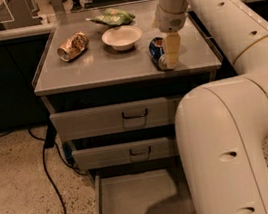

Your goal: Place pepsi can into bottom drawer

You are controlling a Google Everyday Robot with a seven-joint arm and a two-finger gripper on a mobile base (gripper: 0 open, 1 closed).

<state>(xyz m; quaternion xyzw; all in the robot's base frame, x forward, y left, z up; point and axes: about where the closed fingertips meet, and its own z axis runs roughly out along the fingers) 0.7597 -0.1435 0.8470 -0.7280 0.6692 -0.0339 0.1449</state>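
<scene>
The pepsi can (pixel 156 51) is blue and lies on its side at the right front of the cabinet top, a silver end toward the front. My gripper (pixel 170 58) hangs down from the arm right against the can's right side, overlapping it. The bottom drawer (pixel 133 200) is pulled out at the foot of the cabinet, its bare grey floor showing. My arm's big white body hides the drawer's right part.
A crushed gold-brown can (pixel 72 46), a white bowl (pixel 121 36) and a green bag (pixel 112 17) sit on the cabinet top (pixel 92 70). Two shut drawer fronts (pixel 125 116) with dark handles lie below. A black cable (pixel 47 168) runs on the floor at left.
</scene>
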